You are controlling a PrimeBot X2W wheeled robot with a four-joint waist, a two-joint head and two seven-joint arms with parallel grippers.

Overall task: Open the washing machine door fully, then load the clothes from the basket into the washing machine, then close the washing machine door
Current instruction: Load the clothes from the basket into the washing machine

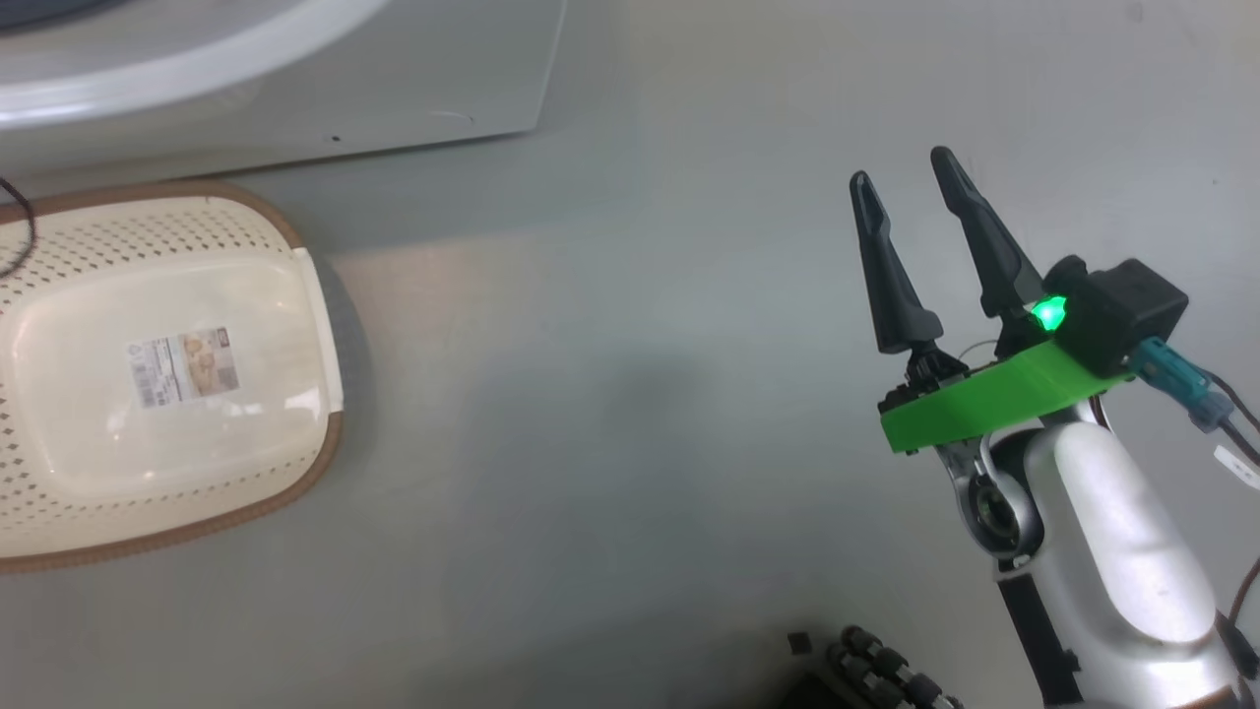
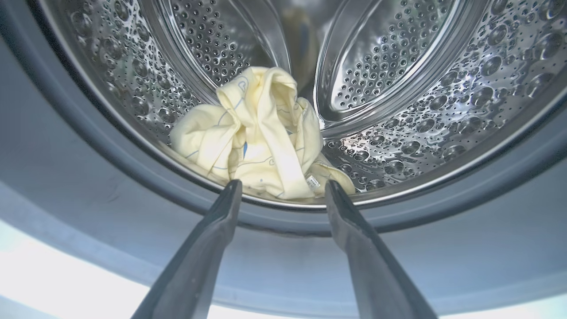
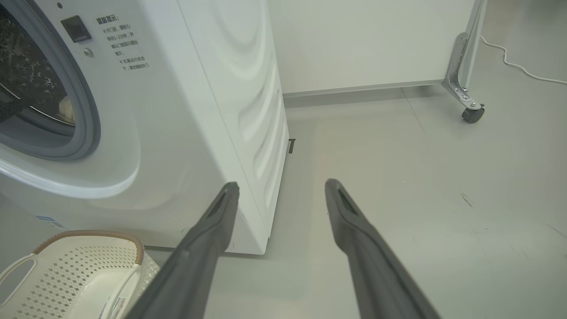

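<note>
- Cream-yellow clothes (image 2: 257, 137) heaped low in steel drum (image 2: 398, 66), front edge just behind grey rubber ring (image 2: 283, 261).
- Left gripper (image 2: 281, 188) spread wide at drum mouth, holding nothing; right gripper (image 1: 903, 167) likewise wide and empty over floor (image 1: 630, 394).
- Empty basket (image 1: 118, 236) beside washing machine (image 3: 199, 110).
- Likely next: back left gripper straight out, leave no fabric across ring, then swing door firmly shut until latched.

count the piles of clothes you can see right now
1. The pale yellow clothes lie bunched low in the drum, just ahead of the open left gripper. There are none in the visible part of the basket. The bunch may hold more than one garment.
</note>
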